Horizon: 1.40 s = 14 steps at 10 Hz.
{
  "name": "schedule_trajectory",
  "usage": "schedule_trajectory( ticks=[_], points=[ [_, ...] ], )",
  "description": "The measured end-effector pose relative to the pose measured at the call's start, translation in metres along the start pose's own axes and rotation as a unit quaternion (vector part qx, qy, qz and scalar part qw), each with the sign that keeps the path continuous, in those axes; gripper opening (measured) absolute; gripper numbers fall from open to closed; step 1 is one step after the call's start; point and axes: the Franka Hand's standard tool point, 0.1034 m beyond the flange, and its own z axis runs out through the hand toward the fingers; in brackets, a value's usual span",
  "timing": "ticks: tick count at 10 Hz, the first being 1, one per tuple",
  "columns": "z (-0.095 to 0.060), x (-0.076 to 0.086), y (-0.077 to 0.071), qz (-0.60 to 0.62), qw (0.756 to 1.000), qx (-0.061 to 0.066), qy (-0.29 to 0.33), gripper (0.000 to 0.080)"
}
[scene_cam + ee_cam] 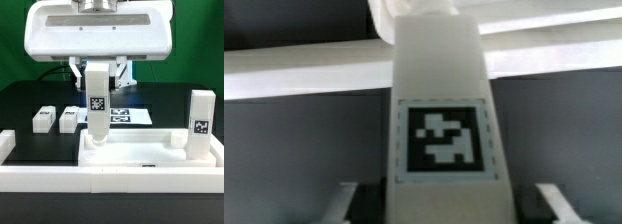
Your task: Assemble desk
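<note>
Leg-fitting step is on, as I read it. Your gripper [96, 70] is clenched on the upper end of the held leg [96, 108]. That leg stands upright w/ its foot at the tabletop's near corner on the exterior view's left. The tabletop [150, 152] lies flat, rim up, right behind the front rail [100, 182]. In the wrist view the held leg [441, 90] runs dead centre btwn the fingertips [548, 200], tag facing the cam, no tilt visible.

Progress, approx halfway or less:
- The standing leg [202, 122] is upright at the near corner on the exterior view's right, so prob. fitted already.
- The left loose leg [43, 119] and right loose leg [68, 117] lie side by side on the black table [30, 100], well apart from the tabletop on the exterior view's left.
- The marker board [130, 115] lies farther back, behind the held leg.

You can't tell from either view whether the foot is seated. The rim doesn't hide the joint, though.

Next move, my guess:
- Keep the leg plumb and press straight down.
- Turn it home if the joint is threaded.
- Watch that the tabletop doesn't slide or spin under the load; the rail should help brace it.
- Let go only once the leg stands w/o support, then head for the loose pair.
</note>
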Motion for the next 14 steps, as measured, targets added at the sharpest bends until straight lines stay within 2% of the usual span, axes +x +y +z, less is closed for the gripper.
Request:
schedule_trajectory(
  ticks=[3,7,8,11,14],
  points=[
    [0.007,-0.012,-0.004,-0.003,1.000,-0.002,0.000,0.0288],
    [0.009,-0.005,-0.001,-0.013,0.999,-0.013,0.031,0.0288],
    [0.006,0.000,0.007,-0.020,0.996,-0.030,0.078,0.0288],
    [0.010,-0.008,0.008,-0.019,0.997,-0.032,0.075,0.0288],
    [0.009,-0.008,0.000,-0.023,0.997,-0.028,0.074,0.0288]
  ],
)
